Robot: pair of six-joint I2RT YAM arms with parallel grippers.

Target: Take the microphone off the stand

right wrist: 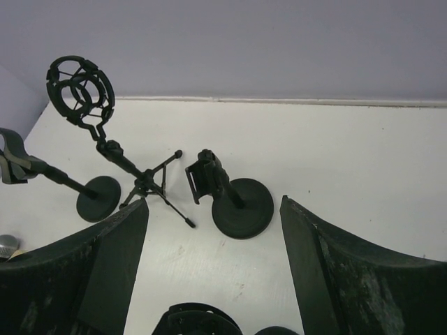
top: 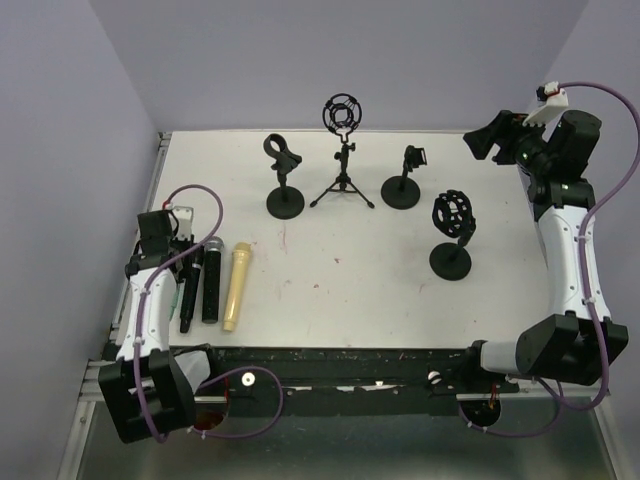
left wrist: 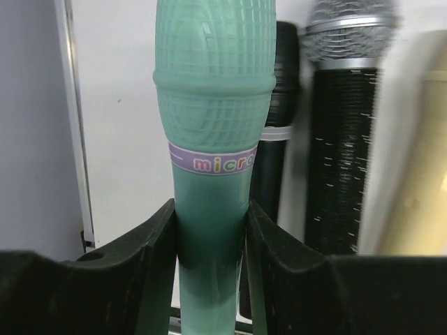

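At the near left of the table (top: 330,290), the left gripper (left wrist: 211,216) is clenched round the green mic (left wrist: 213,105), just beside two black mics (top: 211,280) and a yellow mic (top: 236,285) lying flat. All four stands (top: 285,175) at the far side hold nothing, so removal looks done. What seems left is setting this mic down. No containers show. Far right, the right gripper (right wrist: 213,209) hangs spread wide, empty.
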